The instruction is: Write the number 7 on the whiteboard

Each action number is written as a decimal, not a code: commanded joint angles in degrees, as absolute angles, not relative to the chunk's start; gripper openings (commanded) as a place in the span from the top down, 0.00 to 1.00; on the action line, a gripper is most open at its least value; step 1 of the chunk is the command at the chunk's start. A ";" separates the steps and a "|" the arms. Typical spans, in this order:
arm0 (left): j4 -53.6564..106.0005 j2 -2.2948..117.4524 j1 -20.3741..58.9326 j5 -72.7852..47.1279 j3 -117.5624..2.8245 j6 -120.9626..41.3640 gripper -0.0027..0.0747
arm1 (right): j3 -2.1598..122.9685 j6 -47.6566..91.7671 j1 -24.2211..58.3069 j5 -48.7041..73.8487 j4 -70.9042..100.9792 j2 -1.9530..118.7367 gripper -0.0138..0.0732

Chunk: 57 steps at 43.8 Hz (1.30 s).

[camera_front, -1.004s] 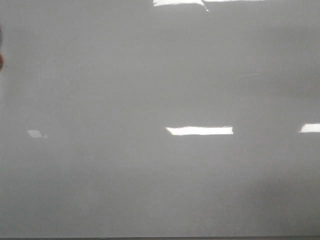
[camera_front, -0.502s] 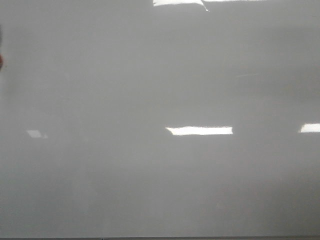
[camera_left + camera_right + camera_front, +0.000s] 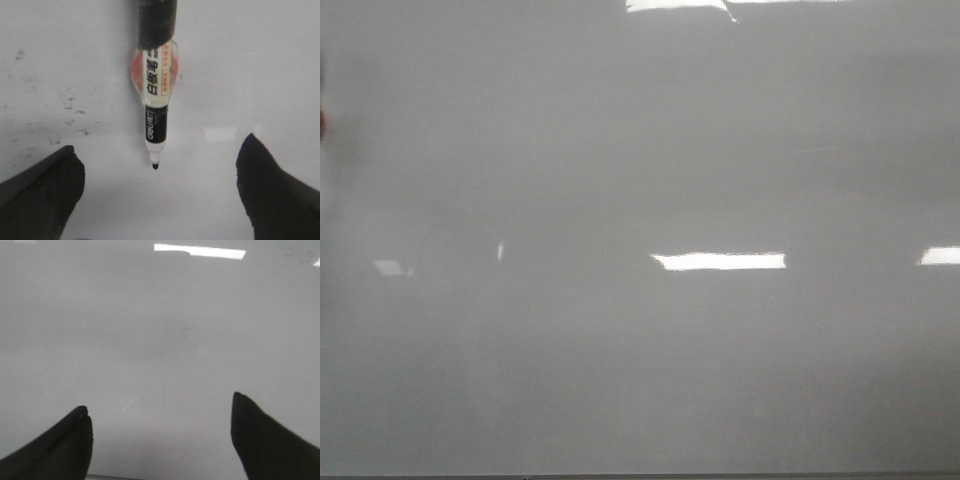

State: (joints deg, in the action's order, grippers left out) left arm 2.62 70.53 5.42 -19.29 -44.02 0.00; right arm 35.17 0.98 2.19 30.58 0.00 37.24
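The whiteboard [image 3: 640, 350] is a glossy pale grey surface that fills the front view, with bright rectangular light reflections. No number 7 shows on it. Neither gripper shows in the front view. In the left wrist view an uncapped whiteboard marker [image 3: 156, 95] with a clear and black barrel lies against the board [image 3: 260, 75], its black tip [image 3: 155, 166] pointing towards my left gripper [image 3: 159, 142]. That gripper is open wide and its fingers [image 3: 45, 185] do not touch the marker. My right gripper [image 3: 159, 401] is open and empty over the bare board [image 3: 160, 315].
Dark smudges [image 3: 70, 105] speckle the board beside the marker. A faint thin line [image 3: 163, 390] marks the board in the right wrist view, and the board's edge [image 3: 115, 476] runs just under the right fingers. A red spot [image 3: 322, 122] sits at the front view's left edge.
A small bright glint and a faint shadow have appeared on the left part of the board in the front view. Nothing else differs.
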 commanded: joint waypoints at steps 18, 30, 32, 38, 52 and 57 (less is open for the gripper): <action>2.82 80.76 5.27 -0.61 -45.98 0.00 0.19 | 36.94 1.45 2.09 26.06 -0.56 37.45 0.16; 2.82 83.70 5.27 1.89 -45.98 0.00 0.48 | 36.94 1.45 2.09 26.06 -0.56 37.45 0.16; 2.82 83.70 5.27 1.89 -45.98 0.00 0.55 | 36.94 1.45 2.09 26.06 -0.56 37.45 0.16; 2.82 83.58 5.51 1.89 -45.98 0.00 0.76 | 36.94 1.45 2.09 26.06 -0.56 37.45 0.16; 0.00 75.85 9.64 -5.17 -46.45 0.00 0.99 | 37.77 1.26 2.09 26.03 0.00 37.40 0.16; -3.97 71.51 11.47 -13.46 -48.93 0.00 0.99 | 40.82 1.20 2.09 30.52 1.19 37.47 0.16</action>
State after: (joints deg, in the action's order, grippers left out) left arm -1.02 76.14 10.09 -11.20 -45.51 0.00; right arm 37.00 1.10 2.19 32.10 0.32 37.24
